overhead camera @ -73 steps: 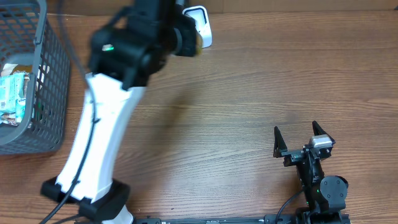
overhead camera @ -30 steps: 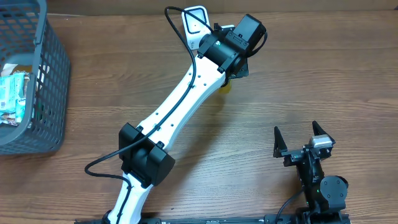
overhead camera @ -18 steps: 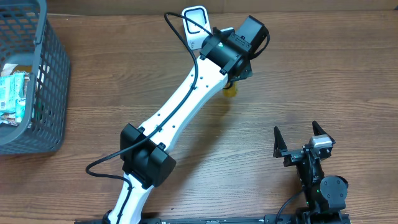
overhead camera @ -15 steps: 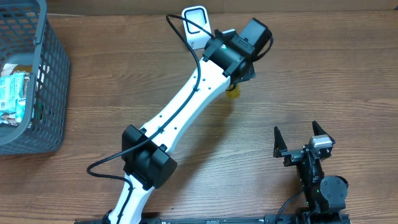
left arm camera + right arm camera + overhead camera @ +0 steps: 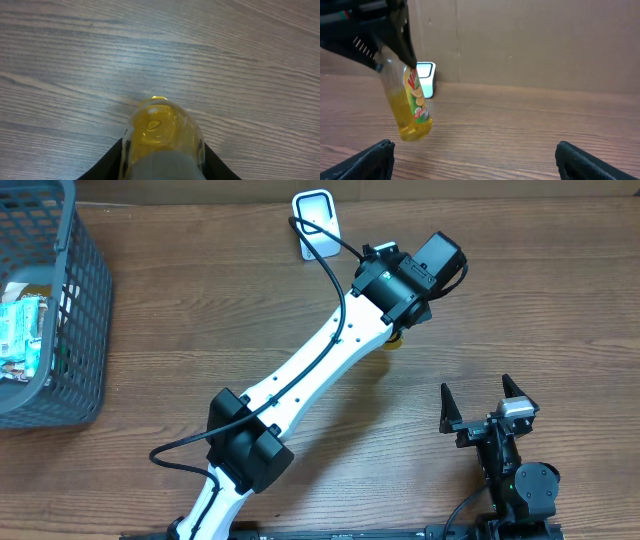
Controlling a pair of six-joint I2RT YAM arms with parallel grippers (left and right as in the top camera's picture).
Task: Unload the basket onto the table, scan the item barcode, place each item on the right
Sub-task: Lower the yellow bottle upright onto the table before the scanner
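The bottle [image 5: 410,107] is clear plastic with yellow liquid filling its lower part. It carries a label printed in red, green and yellow, and the print is too small to read. In the right wrist view it hangs tilted at the left of the frame, with its base toward the lower right. The left gripper [image 5: 395,64] is clamped on its upper end. In the overhead view it sits right of centre in the upper half, below and to the right of the white scanner [image 5: 316,220] and well apart from it. Only a small yellow tip shows there, poking out from under the wrist. The base looks to be off the wooden table [image 5: 200,300], though no view makes that certain.

A grey mesh basket [image 5: 85,310] stands at the upper left of the overhead frame. It holds a white and teal packet [image 5: 22,335] and something dark beside it that I cannot make out.

The right gripper [image 5: 477,392] rests at the lower right with its jaws spread wide and nothing between them.

The bottle's top is hidden inside the left gripper's dark fingers [image 5: 107,165]. No barcode shows in any view. In the left wrist view the near part of the bottle is a grey blur. The basket is cut off by the left and top edges.
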